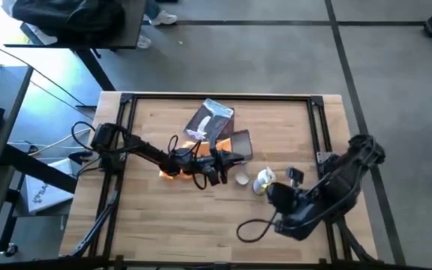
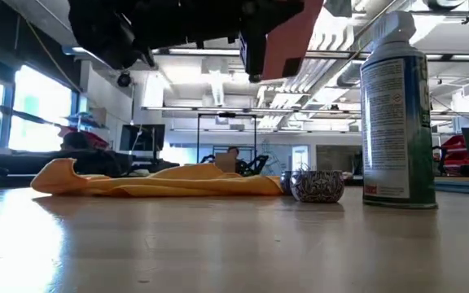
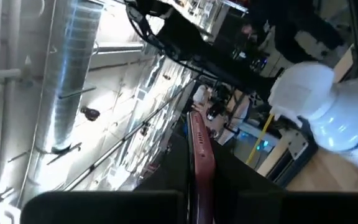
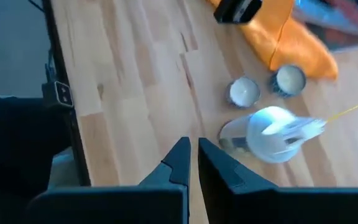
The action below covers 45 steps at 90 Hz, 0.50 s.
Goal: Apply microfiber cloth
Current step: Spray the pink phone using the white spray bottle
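Two arms over the wooden table (image 1: pixel 163 225), only one loaded. The left gripper (image 1: pixel 227 159) is clamped on a flat reddish slab (image 2: pixel 287 37); its wrist view shows the slab edge-on between the dark fingers (image 3: pixel 166 205), and the low view shows it lifted well clear of the tabletop. The microfiber cloth (image 1: pixel 169 171) lies rumpled and low on the wood, under and just beside the left forearm, with part of it reaching toward the grey-blue and white packet (image 1: pixel 212 120) farther back. The right gripper (image 4: pixel 193 155) hovers near the right side, its jaws nearly closed with a thin gap and nothing between them. My read is that cloth and slab have yet to meet. To do it well, either bring the slab's broad face down flat onto a smooth part of the cloth, or have the right gripper pinch a raised fold and draw it across. The grip on the slab should stay square so it does not pivot. The spray can (image 2: pixel 397 114) stands upright between the two grippers, top-heavy by the look of it. Two small round tins (image 4: pixel 244 92) sit near it, one right by the cloth's edge, so sweeps toward the right look risky. Open wood lies toward the front edge; the dark frame rail (image 1: pixel 223 96) bounds the back.
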### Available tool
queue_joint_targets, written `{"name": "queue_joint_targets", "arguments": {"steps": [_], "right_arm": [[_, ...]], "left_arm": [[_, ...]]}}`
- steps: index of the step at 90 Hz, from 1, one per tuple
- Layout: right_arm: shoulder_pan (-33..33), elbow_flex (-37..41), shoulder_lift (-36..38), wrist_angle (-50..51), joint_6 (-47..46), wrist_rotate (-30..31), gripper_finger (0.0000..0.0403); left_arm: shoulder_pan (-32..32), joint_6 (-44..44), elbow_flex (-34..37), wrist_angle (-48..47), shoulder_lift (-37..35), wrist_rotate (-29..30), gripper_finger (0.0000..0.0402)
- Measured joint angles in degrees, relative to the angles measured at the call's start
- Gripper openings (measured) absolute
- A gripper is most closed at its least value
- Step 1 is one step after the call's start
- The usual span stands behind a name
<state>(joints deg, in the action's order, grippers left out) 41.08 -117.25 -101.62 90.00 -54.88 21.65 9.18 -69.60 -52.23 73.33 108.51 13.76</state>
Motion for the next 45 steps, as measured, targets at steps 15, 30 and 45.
{"name": "queue_joint_targets", "arguments": {"steps": [15,30,45], "right_arm": [[0.21,0.00,-4.26,0.00,-5.66,-5.97,0.0000],[2.56,0.00,-7.84,-1.41,-22.34,-10.89,0.0000],[7.05,0.00,-11.16,-4.71,-37.82,-11.51,0.0003]], "left_arm": [[2.27,-3.70,0.00,0.34,0.00,0.76,0.0010],[4.48,-4.53,0.00,0.33,0.00,0.78,0.0010],[7.24,-4.11,0.00,0.16,0.02,3.88,0.0010]]}}
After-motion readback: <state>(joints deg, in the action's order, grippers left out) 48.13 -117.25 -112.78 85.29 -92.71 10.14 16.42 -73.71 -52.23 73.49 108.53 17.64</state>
